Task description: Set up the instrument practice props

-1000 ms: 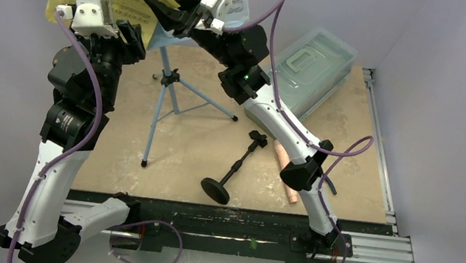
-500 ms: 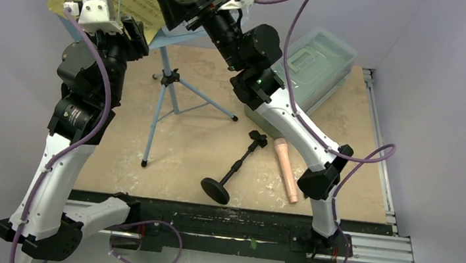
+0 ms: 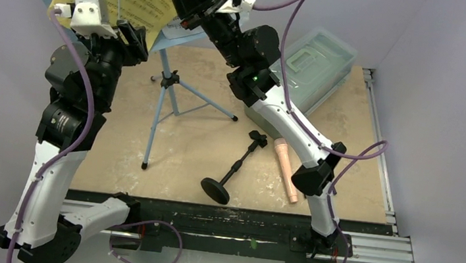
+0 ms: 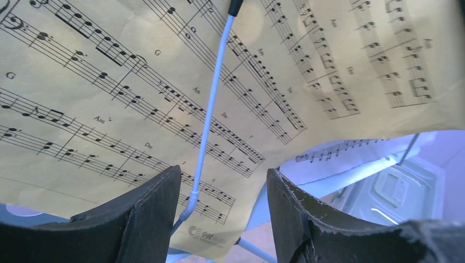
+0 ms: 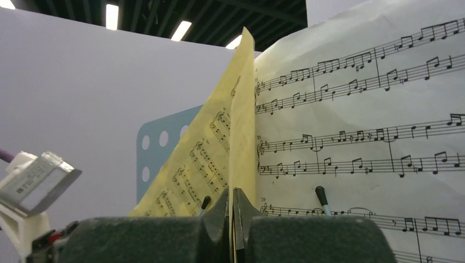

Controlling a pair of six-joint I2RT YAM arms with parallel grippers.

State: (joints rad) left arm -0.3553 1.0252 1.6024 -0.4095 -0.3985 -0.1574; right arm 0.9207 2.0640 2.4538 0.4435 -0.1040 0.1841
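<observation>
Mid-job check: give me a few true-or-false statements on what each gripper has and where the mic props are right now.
1. The right gripper is shut on the edge of the yellow music sheet. True.
2. The left gripper is clamped on that sheet. False: its jaws stand open, with the music stand's wire retainer showing between them.
3. The mic stand stands upright on its base. False: it lies on its side on the table.
4. The toy microphone lies on the table, to the right of the mic stand. True.
</observation>
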